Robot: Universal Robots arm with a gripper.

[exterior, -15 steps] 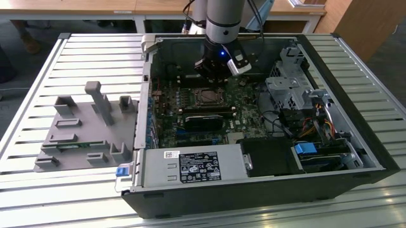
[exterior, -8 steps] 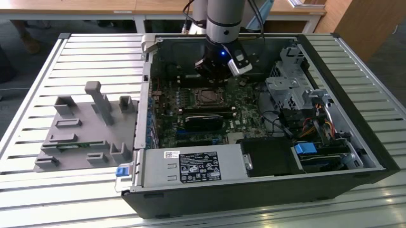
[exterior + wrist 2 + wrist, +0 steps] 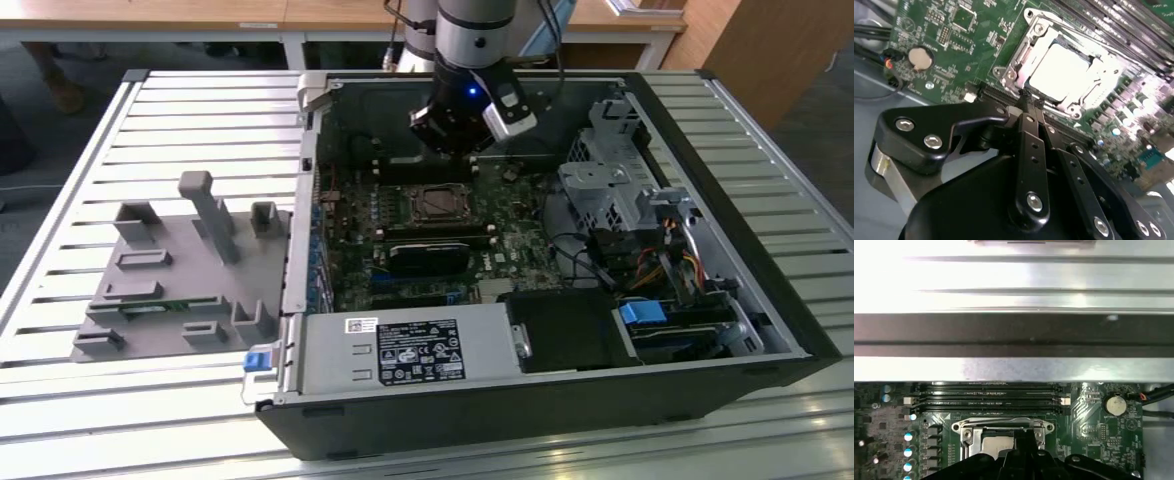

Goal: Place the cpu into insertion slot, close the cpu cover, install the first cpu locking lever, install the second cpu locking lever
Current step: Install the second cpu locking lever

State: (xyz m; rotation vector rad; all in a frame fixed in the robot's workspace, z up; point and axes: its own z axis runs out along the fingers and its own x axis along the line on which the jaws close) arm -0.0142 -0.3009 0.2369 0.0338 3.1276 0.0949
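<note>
Both fingers (image 3: 1030,102) meet beside the cpu cover (image 3: 1054,70).

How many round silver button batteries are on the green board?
1. The button battery sits on the green board near its edge, close to the black cables; both wrist views show it. Part of the board is hidden, so more may exist.
</note>
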